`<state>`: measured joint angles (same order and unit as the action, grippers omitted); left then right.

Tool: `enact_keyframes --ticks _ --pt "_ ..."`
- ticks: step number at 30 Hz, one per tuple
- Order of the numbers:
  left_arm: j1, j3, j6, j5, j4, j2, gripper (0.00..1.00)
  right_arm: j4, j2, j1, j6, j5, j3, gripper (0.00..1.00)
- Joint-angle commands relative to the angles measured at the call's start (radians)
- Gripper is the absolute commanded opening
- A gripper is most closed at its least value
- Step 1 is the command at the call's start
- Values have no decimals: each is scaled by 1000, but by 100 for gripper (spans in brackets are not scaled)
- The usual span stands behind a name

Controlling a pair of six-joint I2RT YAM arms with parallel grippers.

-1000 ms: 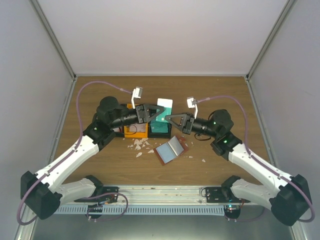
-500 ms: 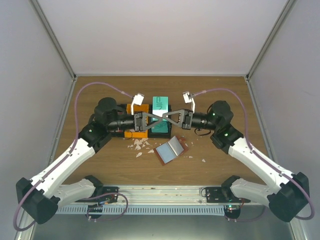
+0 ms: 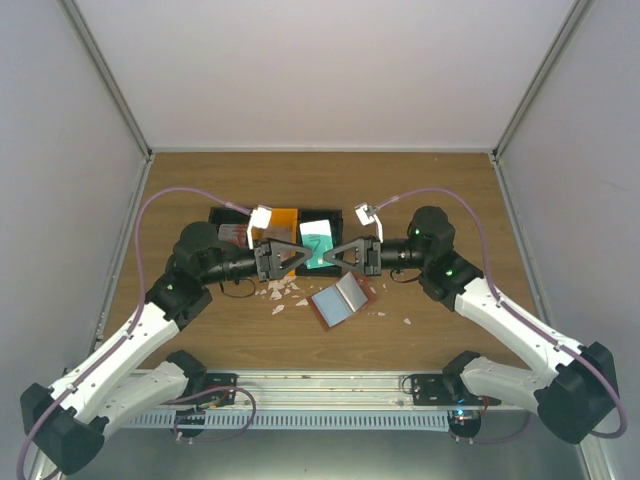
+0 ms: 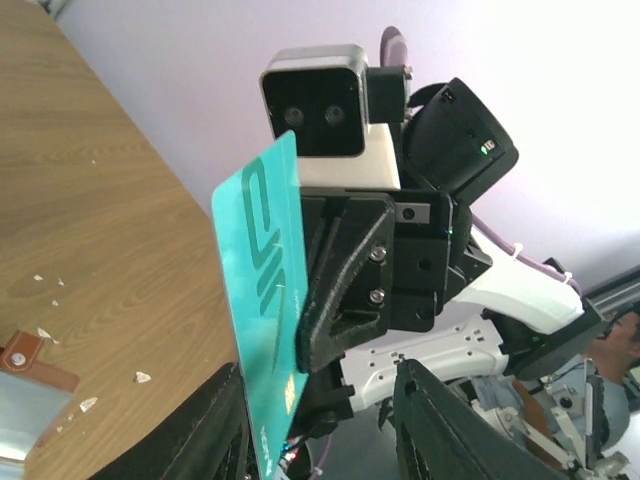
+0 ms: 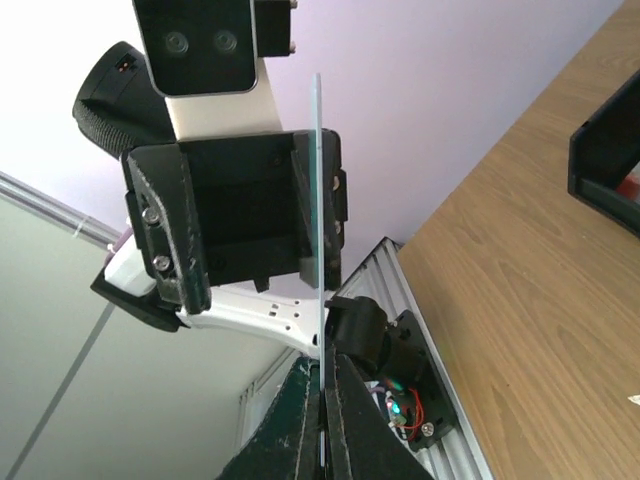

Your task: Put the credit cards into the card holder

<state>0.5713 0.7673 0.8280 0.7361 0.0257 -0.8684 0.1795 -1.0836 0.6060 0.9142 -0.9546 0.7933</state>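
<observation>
Fingers (image 5: 290, 420) of the right gripper (image 5: 322, 385) are seen pressed shut on one end of a teal-green credit card (image 5: 319, 200), which is held upright and edge-on in the air. The fingers (image 4: 225, 425) of the left gripper (image 3: 306, 255) are spread partway to either side of the card's other end. A clear gap is left on one face, so no clamp is made by them.

The two grippers are met tip to tip above the table (image 3: 300, 175). This is judged to be a hand-over, made so that the card is gripped by one end and its leading edge is left free for sliding in.

The card holder (image 3: 338, 298) is laid open on the table just below the meeting point, beside white scraps (image 3: 285, 292). An orange bin (image 3: 285, 220) and a black bin (image 3: 320, 213) are set behind. Whether any card is already in the holder cannot be told.
</observation>
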Motion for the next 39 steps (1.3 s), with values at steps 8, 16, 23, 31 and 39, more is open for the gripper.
enact_keyframes --ticks 8,16,23,31,39 --pt "2 -31 39 -82 81 56 54 80 44 6 26 -82 -33 1" --pt "2 -100 96 -13 240 21 30 142 41 14 63 -93 -60 1" --pt "2 -135 103 40 297 17 0 155 18 15 88 -68 -79 0" --pt "0 -151 20 -135 125 4 0 -154 7 13 -119 98 -23 57" --pt "-2 -298 37 -226 132 -85 0 -599 82 9 -300 619 -34 65"
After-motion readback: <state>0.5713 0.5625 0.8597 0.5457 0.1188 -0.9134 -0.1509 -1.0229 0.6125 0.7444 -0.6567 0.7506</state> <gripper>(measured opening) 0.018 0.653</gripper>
